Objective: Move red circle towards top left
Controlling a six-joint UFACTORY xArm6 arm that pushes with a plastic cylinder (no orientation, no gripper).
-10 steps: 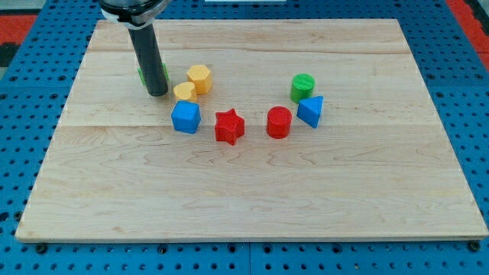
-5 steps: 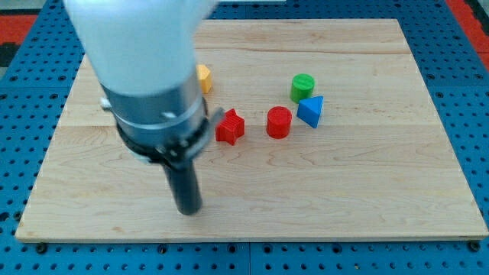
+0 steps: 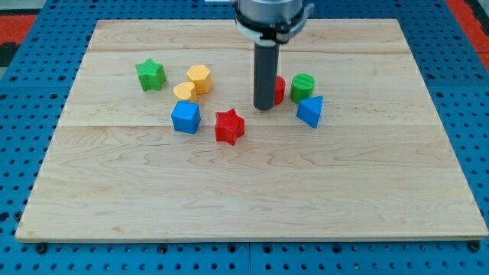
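Observation:
The red circle point(image 3: 279, 89) sits right of the board's middle, mostly hidden behind my rod; only its right edge shows. My tip point(image 3: 264, 107) rests on the board at the circle's lower left, touching or almost touching it. The green cylinder point(image 3: 302, 86) stands just right of the red circle. The blue triangular block point(image 3: 310, 111) lies below the green cylinder. The red star point(image 3: 228, 126) lies lower left of my tip.
A green star point(image 3: 150, 74) sits toward the upper left. A yellow hexagon point(image 3: 199, 78) and a yellow heart-shaped block point(image 3: 184, 92) sit together, with a blue cube point(image 3: 186, 118) just below them. The wooden board point(image 3: 244, 198) lies on a blue pegboard.
My rod swung from the left to the bottom left, then to the middle. The red circle has moved up, now beside the green cylinder. The left blocks are uncovered.

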